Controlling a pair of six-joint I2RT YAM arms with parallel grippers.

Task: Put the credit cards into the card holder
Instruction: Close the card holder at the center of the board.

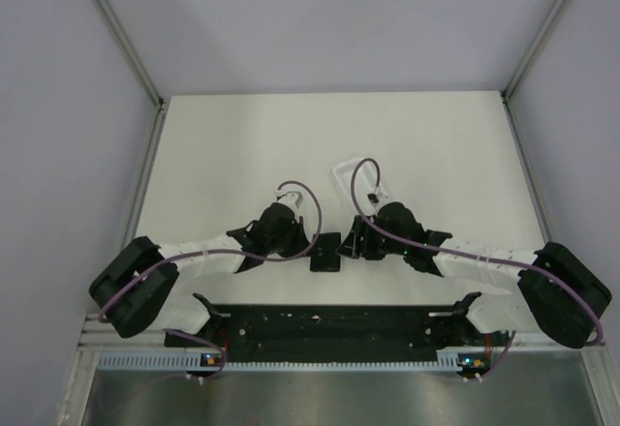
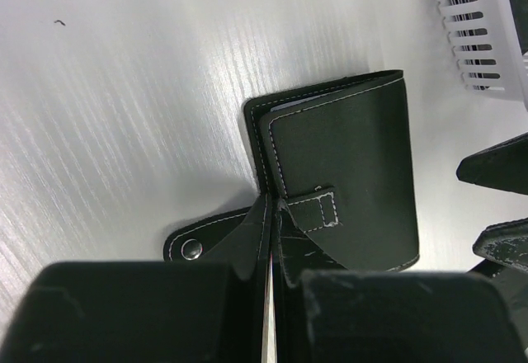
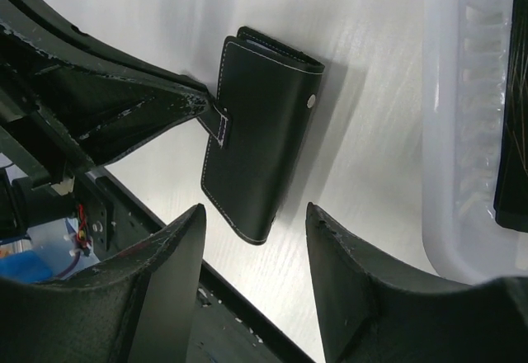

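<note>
Left fingers are pinched tight on the card holder, gripping its stitched edge beside the strap loop — the snap strap trails flat toward 9 o'clock in the left wrist view. From above, the holder lies folded on the table near its 6 o'clock edge, long axis running 12 to 6, between the two arms. Right gripper hangs just at the holder's 3 o'clock side, jaws half apart and holding nothing. White tray sits at 1 o'clock, one dark credit card inside it. Black rail lies close at 6 o'clock — bare tabletop opens from 9 through 12
</note>
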